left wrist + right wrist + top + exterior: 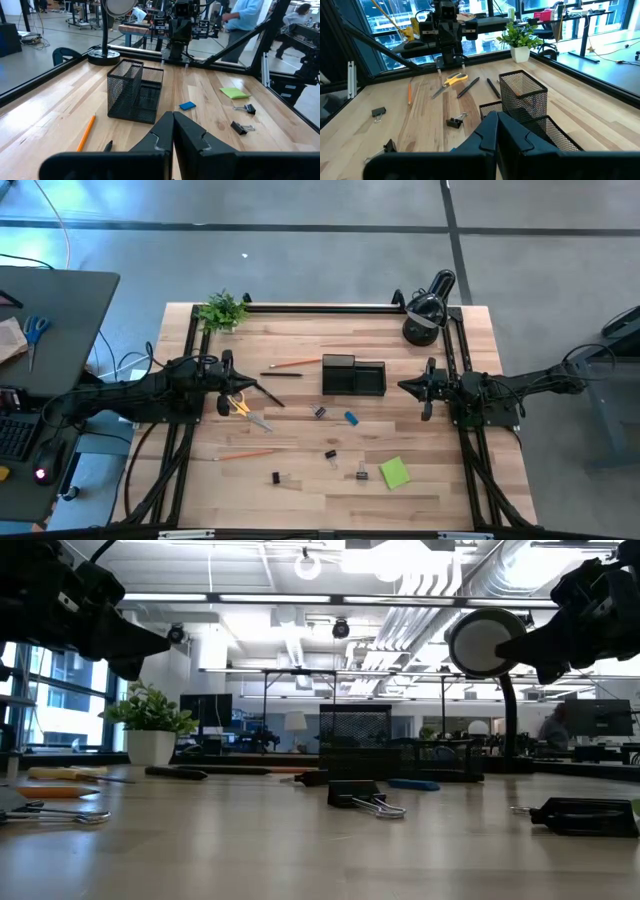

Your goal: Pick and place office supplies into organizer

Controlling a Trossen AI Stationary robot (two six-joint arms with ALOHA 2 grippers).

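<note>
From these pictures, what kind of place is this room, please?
Probably an open-plan office or robotics lab: rows of desks with monitors behind the wooden table, exposed ceiling ducts, and a computer desk beside the rig.

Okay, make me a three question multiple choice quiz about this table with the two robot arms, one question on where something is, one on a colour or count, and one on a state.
1. The lamp stands at the table's:
A. far right corner
B. near left corner
C. middle
2. The sticky-note pad is:
A. red
B. lime green
C. white
3. The left gripper and right gripper are:
A. both open
B. both shut and empty
C. both holding pencils

Answers: 1 A, the high view shows it beyond the organizer, opposite the plant. 2 B, bright green on the wood. 3 B, each wrist view shows fingers pressed together with nothing between.
</note>
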